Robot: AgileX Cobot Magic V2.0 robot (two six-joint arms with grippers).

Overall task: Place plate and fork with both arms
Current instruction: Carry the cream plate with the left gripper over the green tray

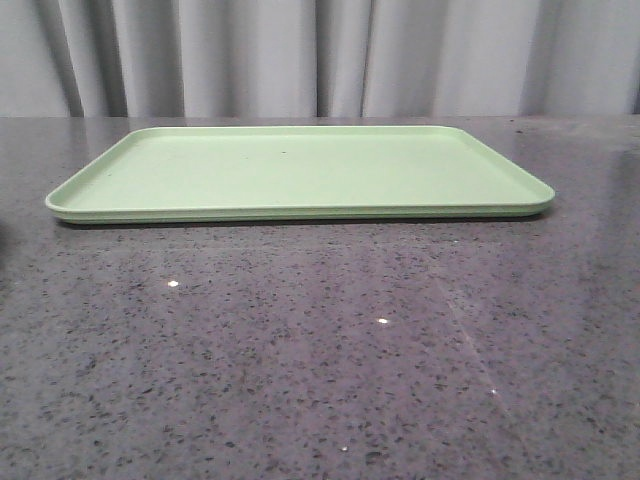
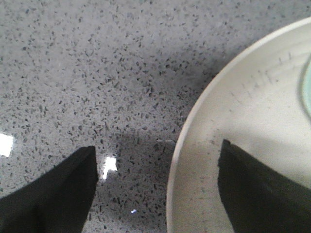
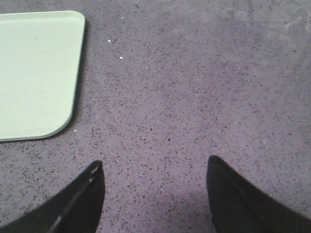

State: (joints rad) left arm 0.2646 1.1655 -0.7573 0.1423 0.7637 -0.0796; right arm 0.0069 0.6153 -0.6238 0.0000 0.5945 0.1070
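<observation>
My left gripper [image 2: 158,189] has its jaws spread wide, straddling the rim of the plate [image 2: 252,131]: one finger over the speckled grey table [image 2: 97,73], the other over the plate's pale inside. I can't tell whether it touches. My right gripper [image 3: 155,194] is likewise spread apart, holding nothing, above bare table, with the light-green tray [image 3: 34,73] near it, off to one side.

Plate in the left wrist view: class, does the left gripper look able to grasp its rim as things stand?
Probably yes. The left gripper is open, its fingers straddling the plate rim, one over the plate, one over the table; the rim lies between them.
</observation>
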